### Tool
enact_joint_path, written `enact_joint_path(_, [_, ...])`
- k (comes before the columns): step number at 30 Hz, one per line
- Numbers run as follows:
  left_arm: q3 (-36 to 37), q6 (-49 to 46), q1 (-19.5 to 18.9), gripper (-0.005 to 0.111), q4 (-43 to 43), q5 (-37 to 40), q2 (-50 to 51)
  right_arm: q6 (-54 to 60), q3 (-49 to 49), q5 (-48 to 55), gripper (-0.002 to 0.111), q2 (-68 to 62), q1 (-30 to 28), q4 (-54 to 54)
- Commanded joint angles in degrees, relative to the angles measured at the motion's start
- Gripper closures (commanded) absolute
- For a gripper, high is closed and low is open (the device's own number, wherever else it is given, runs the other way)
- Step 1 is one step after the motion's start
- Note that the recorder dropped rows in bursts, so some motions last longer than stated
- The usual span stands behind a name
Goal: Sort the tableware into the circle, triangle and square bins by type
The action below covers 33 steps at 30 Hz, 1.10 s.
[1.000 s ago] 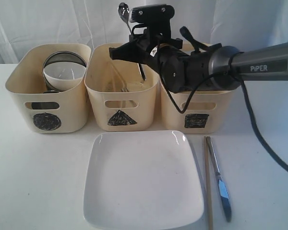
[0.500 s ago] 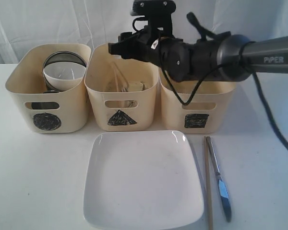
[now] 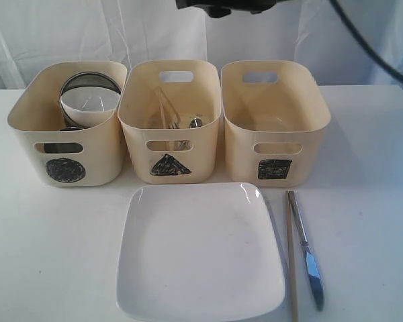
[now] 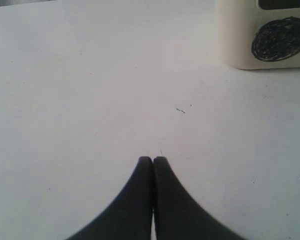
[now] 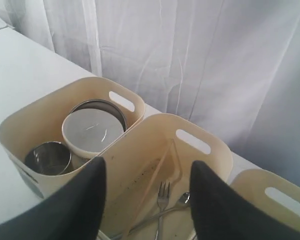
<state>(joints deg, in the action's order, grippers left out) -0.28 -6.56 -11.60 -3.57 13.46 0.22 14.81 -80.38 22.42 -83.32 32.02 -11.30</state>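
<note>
Three cream bins stand in a row: circle bin (image 3: 66,137), triangle bin (image 3: 169,127), square bin (image 3: 275,124). The circle bin holds a small white bowl (image 5: 92,131), a steel bowl (image 3: 91,82) behind it and a steel mug (image 5: 47,158). A fork (image 5: 162,197), a spoon (image 5: 184,199) and a chopstick (image 5: 160,170) lie in the triangle bin. My right gripper (image 5: 147,162) hangs open high above that bin, holding nothing. In front lie the square white plate (image 3: 200,251), a knife (image 3: 306,249) and a chopstick (image 3: 291,261). My left gripper (image 4: 153,159) is shut over bare table near the circle bin (image 4: 265,35).
A white curtain (image 5: 190,60) hangs close behind the bins. Part of the right arm (image 3: 218,5) and its cable (image 3: 369,40) cross the top of the exterior view. The knife and chopstick lie near the table's front edge.
The right gripper held a spoon over the triangle bin, let it drop in, then rose almost out of the exterior view. The spoon now lies in that bin.
</note>
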Motion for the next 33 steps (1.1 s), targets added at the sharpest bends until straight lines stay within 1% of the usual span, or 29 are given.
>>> enact_joint_path(1, [0.3, 0.1, 0.3, 0.107, -0.6, -0.1, -0.2, 0.6, 0.1, 5.8, 0.063, 6.3, -0.1, 1.1])
enact_joint_path(9, [0.3, 0.1, 0.3, 0.107, -0.6, -0.1, -0.2, 0.4, 5.2, 8.7, 0.063, 18.5, -0.1, 0.7])
enact_joint_path(19, [0.3, 0.1, 0.3, 0.107, -0.6, -0.1, -0.2, 0.4, 15.5, 20.3, 0.063, 26.1, -0.1, 0.9])
enact_joint_path(22, [0.3, 0.1, 0.3, 0.107, -0.6, -0.1, -0.2, 0.4, 20.4, 20.1, 0.063, 27.1, -0.1, 2.3])
enact_joint_path(26, [0.3, 0.1, 0.3, 0.107, -0.6, -0.1, -0.2, -0.5, 27.1, 17.6, 0.063, 27.2, -0.1, 7.3])
enact_joint_path(33, [0.3, 0.1, 0.3, 0.107, -0.6, -0.1, -0.2, -0.5, 36.1, 11.3, 0.063, 27.2, -0.1, 7.4])
